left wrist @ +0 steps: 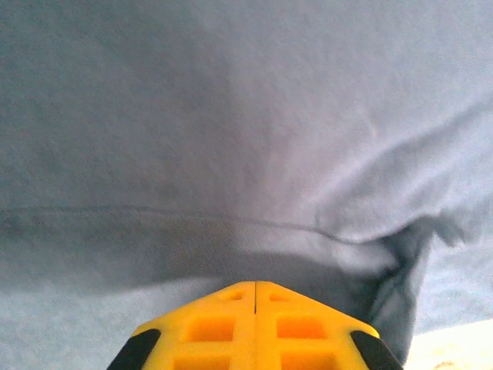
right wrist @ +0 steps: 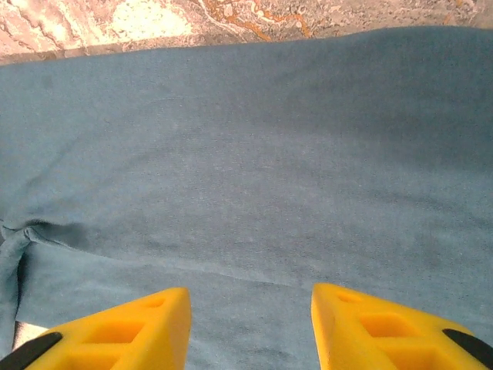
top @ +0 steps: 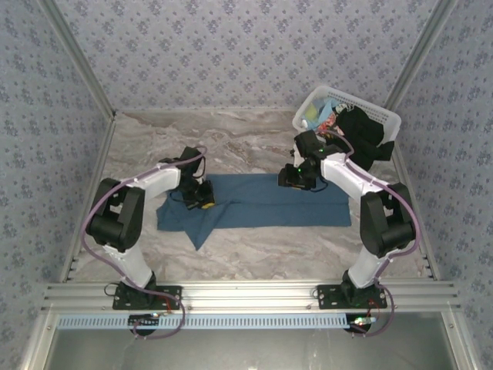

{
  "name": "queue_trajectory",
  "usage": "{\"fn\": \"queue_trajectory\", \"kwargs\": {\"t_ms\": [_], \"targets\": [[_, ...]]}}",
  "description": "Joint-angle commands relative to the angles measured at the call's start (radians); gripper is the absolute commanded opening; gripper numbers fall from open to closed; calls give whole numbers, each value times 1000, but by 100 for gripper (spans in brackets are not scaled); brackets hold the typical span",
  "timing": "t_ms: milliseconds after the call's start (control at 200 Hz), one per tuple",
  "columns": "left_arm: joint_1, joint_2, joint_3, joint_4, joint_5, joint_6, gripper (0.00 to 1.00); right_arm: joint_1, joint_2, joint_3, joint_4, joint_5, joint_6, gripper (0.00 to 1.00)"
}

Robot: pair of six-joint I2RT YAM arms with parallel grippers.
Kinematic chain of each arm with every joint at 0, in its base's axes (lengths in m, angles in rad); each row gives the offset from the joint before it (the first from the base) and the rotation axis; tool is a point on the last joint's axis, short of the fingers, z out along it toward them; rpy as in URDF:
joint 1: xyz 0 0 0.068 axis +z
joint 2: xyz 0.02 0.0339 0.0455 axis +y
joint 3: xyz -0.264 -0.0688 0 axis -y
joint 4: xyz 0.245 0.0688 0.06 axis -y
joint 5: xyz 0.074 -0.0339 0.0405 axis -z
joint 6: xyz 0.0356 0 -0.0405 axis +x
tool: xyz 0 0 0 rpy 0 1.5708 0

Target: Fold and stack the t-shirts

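One blue t-shirt point(top: 266, 202) — left gripper point(left wrist: 255, 287) closed, right gripper point(right wrist: 246, 291) parted.

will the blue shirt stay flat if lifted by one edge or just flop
Probably flops: the blue shirt puckers beside the shut left pincer. It looks thin, so likely light. Pushed, it would probably bunch rather than slide whole, judging by its creases.

The blue shirt point(top: 262, 202) lies spread flat across the table point(top: 231, 142), long side running left to right, with one corner trailing toward the near left (a puckered ridge near that end). The black shirt point(top: 366, 135) slumps over the basket point(top: 362, 100) rim, with the light-blue and multicoloured shirts point(top: 327, 116) crumpled inside.
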Motion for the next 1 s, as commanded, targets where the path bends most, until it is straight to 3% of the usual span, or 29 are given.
{"fn": "queue_trajectory", "kwargs": {"t_ms": [0,275,370,435,540,630,769,859,994], "targets": [[-37,-61,-2,-79,18,24,1,1,-25,-12,-22,-3,3,47],[-167,-17,-20,-41,85,4,4,-7,-17,-11,-28,-8,0,46],[-208,-2,-8,-13,110,4,14,-7,-22,-12,-26,-12,-5,46],[-226,-3,-3,-12,135,14,27,-7,-40,-26,3,-31,-17,47],[-218,-56,-33,-13,149,35,39,-2,-121,-100,135,-140,-34,48],[-139,-139,-88,-44,92,36,40,10,-199,-150,222,-200,-34,50],[95,-283,-195,-112,26,44,40,41,-264,-208,304,-276,-22,50],[209,-296,-198,-153,-7,95,40,73,-278,-228,346,-320,-8,50],[306,-264,-203,-138,-46,144,41,126,-276,-229,389,-358,11,52]]}}
